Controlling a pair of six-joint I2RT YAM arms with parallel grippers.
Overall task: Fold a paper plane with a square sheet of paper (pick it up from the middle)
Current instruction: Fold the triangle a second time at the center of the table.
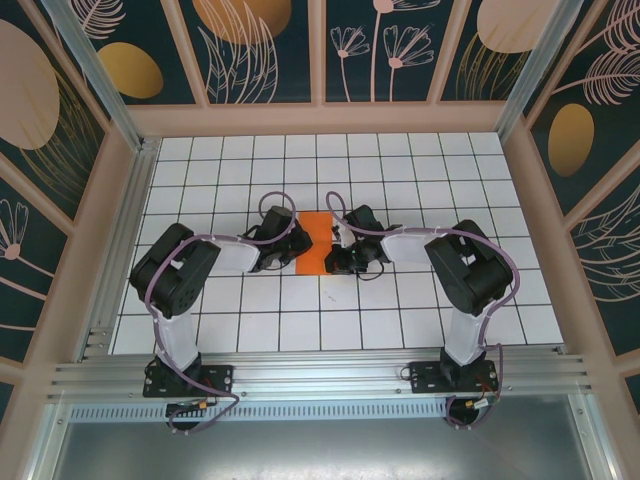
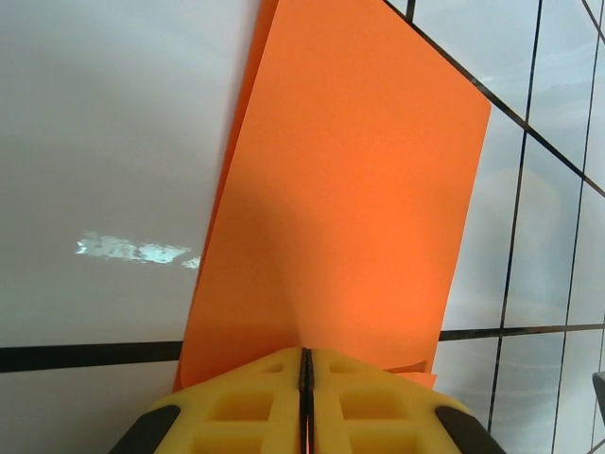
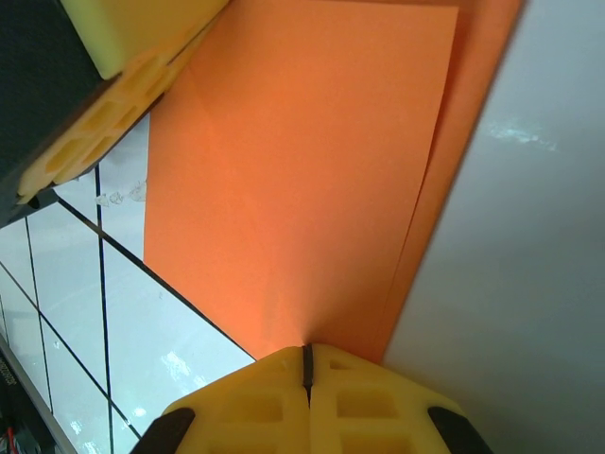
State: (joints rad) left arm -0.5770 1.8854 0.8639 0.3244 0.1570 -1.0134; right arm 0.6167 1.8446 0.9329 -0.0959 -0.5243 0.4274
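currently, the left gripper is moving over the top of the square sheet of paper, which lies folded on the white grid table between both arms. the right gripper is closed, its tips meeting the sheet's right edge.

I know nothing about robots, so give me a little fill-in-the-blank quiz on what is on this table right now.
The folded sheet of paper is ___ in colour. The left pincer and right pincer both have their jaws ___. Their fingers are coloured ___. The table is white with ___ grid lines.
Missing words: orange; shut; yellow; black.
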